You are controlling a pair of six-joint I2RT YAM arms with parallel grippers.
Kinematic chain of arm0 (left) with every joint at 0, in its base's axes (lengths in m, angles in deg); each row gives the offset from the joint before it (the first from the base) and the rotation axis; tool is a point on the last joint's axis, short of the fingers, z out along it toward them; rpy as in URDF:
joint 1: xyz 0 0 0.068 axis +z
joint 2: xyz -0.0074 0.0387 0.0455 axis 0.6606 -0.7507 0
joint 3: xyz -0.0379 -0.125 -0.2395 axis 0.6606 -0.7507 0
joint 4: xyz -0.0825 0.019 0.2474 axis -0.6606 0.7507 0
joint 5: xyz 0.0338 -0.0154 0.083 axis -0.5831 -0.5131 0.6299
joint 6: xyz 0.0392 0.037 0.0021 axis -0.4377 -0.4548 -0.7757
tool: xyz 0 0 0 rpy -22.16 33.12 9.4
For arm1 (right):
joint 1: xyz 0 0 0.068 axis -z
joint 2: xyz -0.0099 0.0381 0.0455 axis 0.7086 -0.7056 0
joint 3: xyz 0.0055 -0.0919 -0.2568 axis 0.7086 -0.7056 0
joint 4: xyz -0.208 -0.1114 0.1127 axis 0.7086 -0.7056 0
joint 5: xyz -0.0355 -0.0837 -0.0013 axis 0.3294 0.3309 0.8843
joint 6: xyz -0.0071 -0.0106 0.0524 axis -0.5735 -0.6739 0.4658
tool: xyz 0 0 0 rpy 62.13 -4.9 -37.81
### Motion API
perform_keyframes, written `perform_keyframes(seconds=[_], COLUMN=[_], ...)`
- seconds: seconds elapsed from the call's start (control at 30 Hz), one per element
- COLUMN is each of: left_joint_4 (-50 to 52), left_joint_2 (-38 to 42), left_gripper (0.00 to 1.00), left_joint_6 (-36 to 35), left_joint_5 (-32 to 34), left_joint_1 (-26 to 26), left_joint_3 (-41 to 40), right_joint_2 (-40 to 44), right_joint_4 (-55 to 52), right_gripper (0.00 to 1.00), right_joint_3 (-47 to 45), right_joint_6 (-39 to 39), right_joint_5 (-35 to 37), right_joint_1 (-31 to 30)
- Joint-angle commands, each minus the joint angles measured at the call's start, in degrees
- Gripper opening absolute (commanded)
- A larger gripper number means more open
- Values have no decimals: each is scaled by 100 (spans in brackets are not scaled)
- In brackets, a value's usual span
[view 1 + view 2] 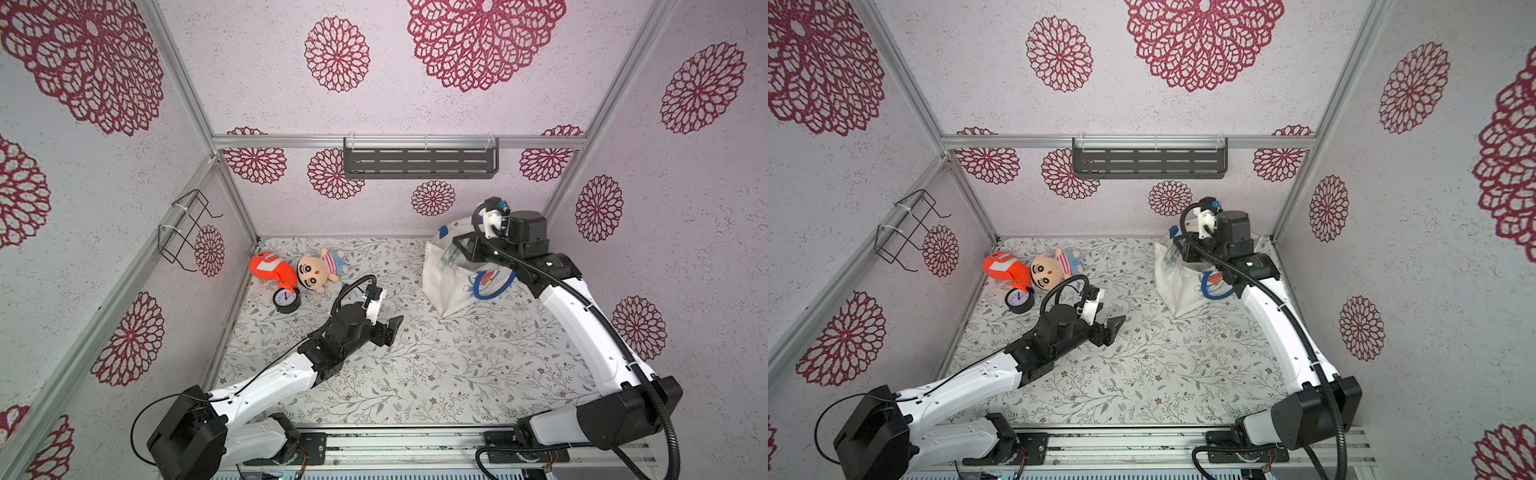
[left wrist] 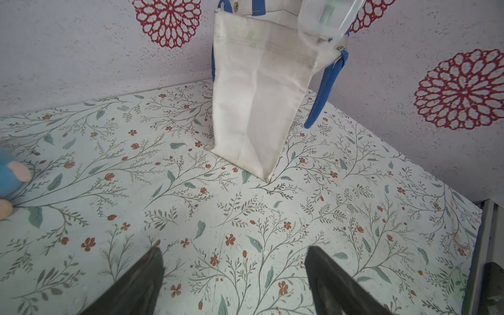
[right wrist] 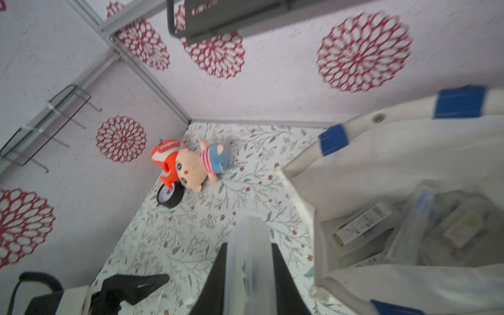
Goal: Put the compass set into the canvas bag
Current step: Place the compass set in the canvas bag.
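The compass set (image 1: 448,257), a clear plastic case, shows right of centre in both top views, clamped in the right gripper (image 1: 457,249) above the open mouth of the canvas bag (image 1: 446,291). The bag stands on the floral table (image 1: 457,374) near the back wall. The left gripper (image 1: 394,328) hovers at mid-frame, well apart from the bag, its jaws spread and empty. At the left of the frame an orange plush fish (image 1: 268,268), a plush doll (image 1: 318,270) and a black alarm clock (image 1: 286,299) lie close together. In the left wrist view the two dark fingers (image 2: 147,272) stand wide apart over bare table with nothing between them. Beyond them the canvas bag (image 2: 256,109) stands upright, with the blurred compass set (image 2: 327,19) at its rim. Whether the case dips inside cannot be told. In the right wrist view the compass set (image 3: 249,270) is gripped edge-on between the right gripper's (image 3: 249,245) dark fingers, just beside the bag's rim (image 3: 300,196). Other clear packages (image 3: 365,221) lie inside the bag.
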Motion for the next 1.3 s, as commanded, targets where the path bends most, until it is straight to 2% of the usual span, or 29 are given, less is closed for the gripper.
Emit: perform_keyframes(seconds=[0.0, 0.07, 0.23, 0.5, 0.83, 1.27], left_joint_4=[-195, -203, -54, 18, 51, 172], left_joint_2=[179, 261, 422, 613, 526, 511], left_gripper=[85, 85, 85, 85, 85, 86], left_joint_6=[82, 115, 147, 136, 154, 196], left_joint_5=[-121, -109, -111, -92, -119, -82], left_joint_1=[81, 103, 151, 204, 245, 257], left_joint_3=[-103, -189, -267, -423, -426, -417], right_joint_2=[-232, -590, -1350, -2513, -3510, -3997], right_joint_4=[-225, -450, -872, -1609, -2199, -2073], right_gripper=[0, 0, 0, 0, 0, 0], right_joint_3=[663, 1060, 1895, 2830, 3074, 2628], right_joint_6=[-376, -498, -677, -678, -691, -627], right_joint_5=[796, 1235, 1787, 2369, 2578, 2451], right_joint_1=[238, 356, 477, 485, 498, 545])
